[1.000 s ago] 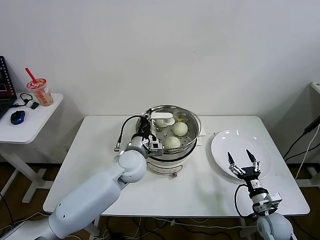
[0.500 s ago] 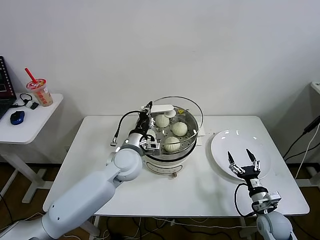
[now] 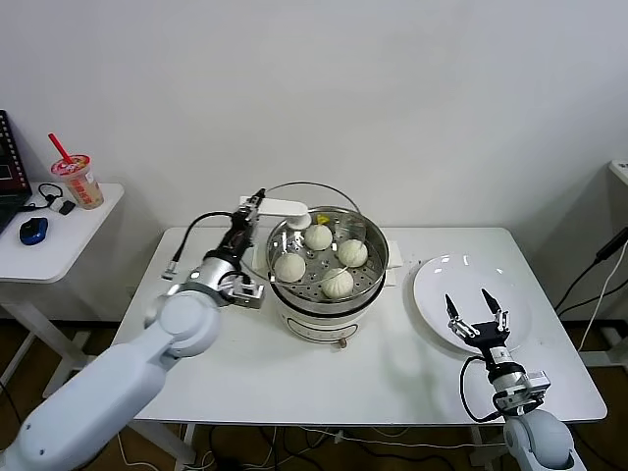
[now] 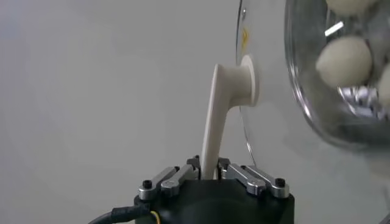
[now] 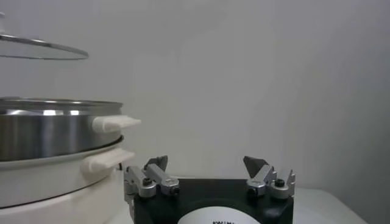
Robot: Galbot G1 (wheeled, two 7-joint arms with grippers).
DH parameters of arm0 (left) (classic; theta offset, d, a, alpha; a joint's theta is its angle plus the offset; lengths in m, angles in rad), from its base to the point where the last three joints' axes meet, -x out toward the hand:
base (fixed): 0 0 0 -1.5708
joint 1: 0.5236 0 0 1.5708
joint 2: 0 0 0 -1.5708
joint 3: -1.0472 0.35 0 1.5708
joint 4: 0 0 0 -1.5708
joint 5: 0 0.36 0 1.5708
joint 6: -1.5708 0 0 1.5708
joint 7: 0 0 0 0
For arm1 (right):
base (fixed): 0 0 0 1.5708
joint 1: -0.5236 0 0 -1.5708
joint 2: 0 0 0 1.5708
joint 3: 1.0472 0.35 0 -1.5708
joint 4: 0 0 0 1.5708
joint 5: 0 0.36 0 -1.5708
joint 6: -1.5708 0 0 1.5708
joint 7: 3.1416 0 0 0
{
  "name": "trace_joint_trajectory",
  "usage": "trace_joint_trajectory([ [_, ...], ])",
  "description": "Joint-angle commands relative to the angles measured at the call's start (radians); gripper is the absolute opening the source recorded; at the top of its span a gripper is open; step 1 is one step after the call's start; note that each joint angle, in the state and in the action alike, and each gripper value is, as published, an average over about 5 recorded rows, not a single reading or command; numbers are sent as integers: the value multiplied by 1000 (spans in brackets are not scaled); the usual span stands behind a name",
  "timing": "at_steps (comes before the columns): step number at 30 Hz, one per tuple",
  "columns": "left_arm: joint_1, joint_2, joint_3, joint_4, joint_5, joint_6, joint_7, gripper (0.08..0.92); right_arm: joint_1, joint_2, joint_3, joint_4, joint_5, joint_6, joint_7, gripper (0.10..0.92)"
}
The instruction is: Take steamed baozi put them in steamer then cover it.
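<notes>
Four steamed baozi sit on the perforated tray inside the steamer, which stands mid-desk. The glass lid hangs over the steamer's back-left rim, not yet seated. It is carried only by its white handle, pinched at the far end, so the lid could swing or slip in the grip. If lowered off-centre, its edge could catch the steel rim, or land on a bun and dent it.

The left end effector is clamped on that handle, its arm reaching in from the desk's left side. The right end effector hovers over the empty white plate, fingers spread wide and holding nothing.
</notes>
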Motion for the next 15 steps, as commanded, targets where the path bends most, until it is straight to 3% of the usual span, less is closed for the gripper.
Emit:
trace_joint_trajectory([
  [1, 201, 191, -270, -35, -74, -136, -28, 222, 3, -4, 0, 1, -1, -1, 0, 823],
  [15, 340, 234, -517, 57, -148, -328, -61, 222, 31, 1, -17, -3, -13, -3, -2, 823],
])
